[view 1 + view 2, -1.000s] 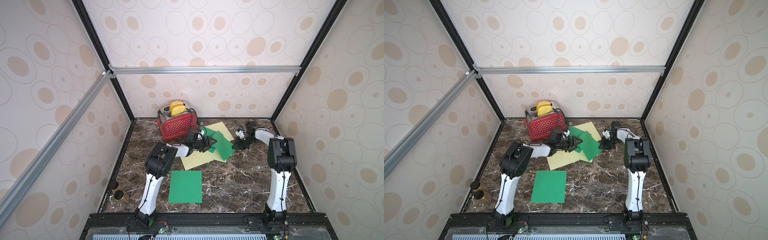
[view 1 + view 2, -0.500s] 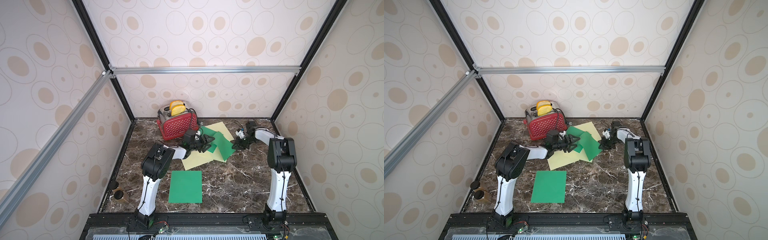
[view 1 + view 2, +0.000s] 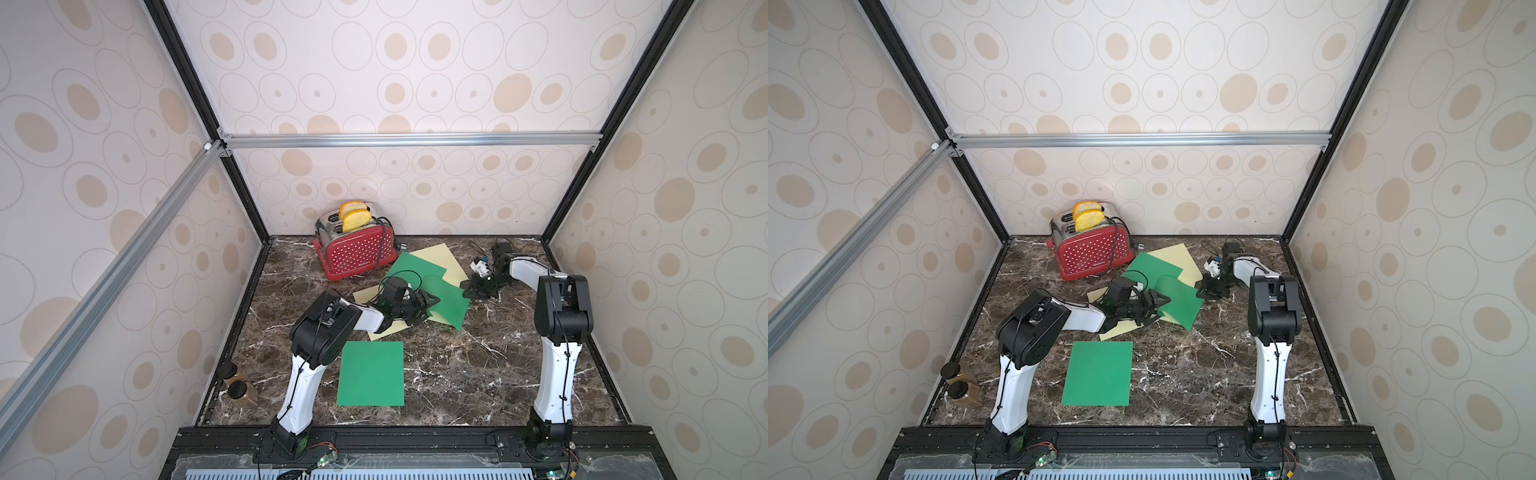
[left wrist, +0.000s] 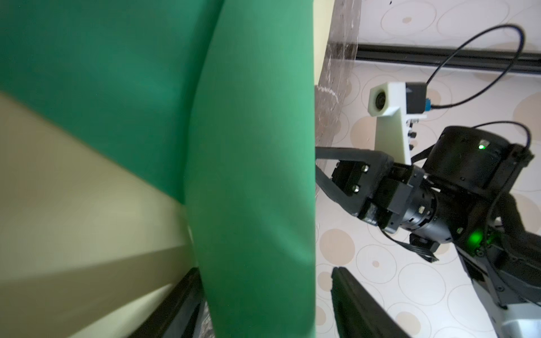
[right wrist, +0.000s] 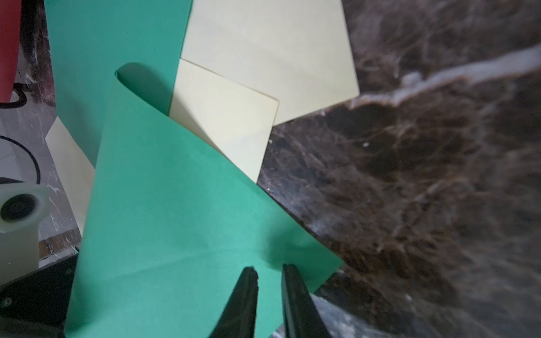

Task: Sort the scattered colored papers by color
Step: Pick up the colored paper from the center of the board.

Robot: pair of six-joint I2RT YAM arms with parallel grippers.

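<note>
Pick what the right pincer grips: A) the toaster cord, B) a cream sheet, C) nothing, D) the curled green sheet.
C: in the right wrist view the right pincer is parted over the curled green sheet, lifted off the cream sheets.

Paper pile right of toaster; lone sheet nearer.

1. This is a staged robot test cell dressed as a home kitchen corner, not a real room.
2. Wallpaper panels with beige circles are held in a black and aluminium frame.
3. A dark marble-look counter carries a red dotted toaster with toast slices in its slots.
4. Two white and black robot arms are bolted to a rail at the front edge.
</note>
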